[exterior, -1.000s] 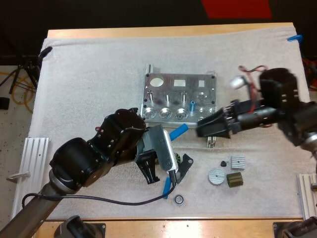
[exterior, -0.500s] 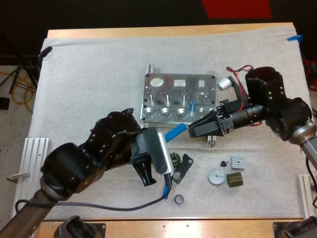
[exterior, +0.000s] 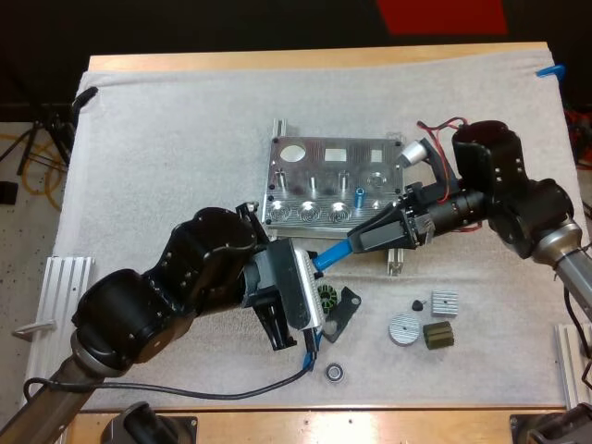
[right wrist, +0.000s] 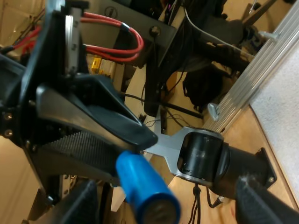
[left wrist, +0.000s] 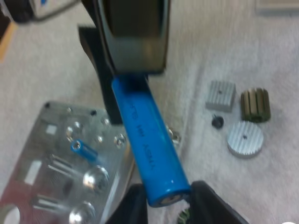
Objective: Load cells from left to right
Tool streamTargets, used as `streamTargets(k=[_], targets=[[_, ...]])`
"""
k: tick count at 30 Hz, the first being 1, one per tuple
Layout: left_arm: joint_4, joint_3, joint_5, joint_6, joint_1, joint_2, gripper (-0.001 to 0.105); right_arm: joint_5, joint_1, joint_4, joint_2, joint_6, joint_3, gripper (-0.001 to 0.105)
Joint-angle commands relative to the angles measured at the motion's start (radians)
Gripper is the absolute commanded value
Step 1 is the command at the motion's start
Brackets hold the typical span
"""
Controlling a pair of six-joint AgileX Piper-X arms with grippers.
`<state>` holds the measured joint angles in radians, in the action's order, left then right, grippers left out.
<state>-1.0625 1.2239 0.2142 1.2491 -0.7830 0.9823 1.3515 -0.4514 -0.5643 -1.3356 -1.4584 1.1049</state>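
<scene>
Cell (exterior: 331,256), bright blue, at 6 o'clock of metal fixture (exterior: 335,180).
Left gripper (left wrist: 170,204) clamps one end; right gripper (exterior: 359,244), fingers apart, straddles the other.

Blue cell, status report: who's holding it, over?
Left gripper shut on blue cell. Right gripper at its far end, grip unclear. Smaller blue piece standing in fixture. Nothing in the way.

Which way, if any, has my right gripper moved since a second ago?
Yes. The right gripper has shifted slightly left at the fixture's near right corner, by the blue cell in the left gripper.
</scene>
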Motion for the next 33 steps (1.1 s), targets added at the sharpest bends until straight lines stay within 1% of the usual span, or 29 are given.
streamTargets(k=[1,6,9,11,12,14,15,17,18,19,24,25,27,28,30,32,33], targets=[[0.028,0.002,0.008,-0.001,-0.001,-0.002,0.0,0.034,-0.009,0.015,-0.001,-0.004,-0.002,0.061],[0.028,0.001,0.008,-0.001,-0.001,0.001,0.0,0.042,-0.02,0.027,-0.001,0.003,-0.002,0.06],[0.028,0.001,0.008,-0.001,-0.001,0.001,0.0,0.039,-0.026,0.029,-0.001,0.019,-0.002,0.046],[0.028,0.001,0.008,-0.001,-0.001,0.001,0.0,0.039,-0.031,0.029,-0.001,0.022,-0.002,0.032],[0.028,0.001,0.008,-0.001,-0.001,0.001,0.0,0.039,-0.03,0.029,-0.001,0.022,-0.002,0.029],[0.028,0.001,0.015,-0.001,-0.001,0.001,0.0,0.039,-0.03,0.029,-0.001,0.022,-0.002,0.017],[0.028,0.001,0.017,-0.001,-0.001,0.001,0.0,0.039,-0.03,0.029,-0.001,0.022,-0.002,0.015],[0.028,0.001,0.025,-0.001,-0.001,0.001,0.0,0.037,-0.03,0.029,-0.001,0.022,-0.002,0.005],[0.028,0.001,0.027,-0.001,-0.001,0.001,0.0,0.037,-0.03,0.029,-0.001,0.022,-0.002,0.002],[0.028,0.001,0.028,-0.001,-0.001,0.001,0.0,0.037,-0.03,0.029,-0.001,0.022,-0.002,0.0],[0.028,0.001,0.026,-0.001,-0.001,0.001,0.0,0.037,-0.03,0.029,-0.001,0.022,-0.002,0.0],[0.028,0.001,0.018,-0.001,-0.001,0.001,0.001,0.035,-0.03,0.029,-0.001,0.022,-0.002,0.0],[0.028,0.001,-0.011,-0.001,-0.001,-0.002,0.006,0.012,-0.03,0.029,-0.001,0.022,-0.002,0.0],[0.028,0.003,-0.039,-0.001,-0.001,-0.006,0.012,-0.004,-0.03,0.029,-0.001,0.022,-0.002,0.0],[0.028,0.003,-0.089,-0.001,-0.001,-0.021,0.029,-0.035,-0.03,0.037,-0.001,0.022,-0.002,0.0],[0.019,0.003,-0.111,-0.001,-0.001,-0.036,0.045,-0.051,-0.03,0.048,-0.001,0.028,-0.002,0.0],[0.013,0.003,-0.116,-0.001,-0.001,-0.041,0.05,-0.059,-0.03,0.054,-0.001,0.035,-0.002,0.0]])
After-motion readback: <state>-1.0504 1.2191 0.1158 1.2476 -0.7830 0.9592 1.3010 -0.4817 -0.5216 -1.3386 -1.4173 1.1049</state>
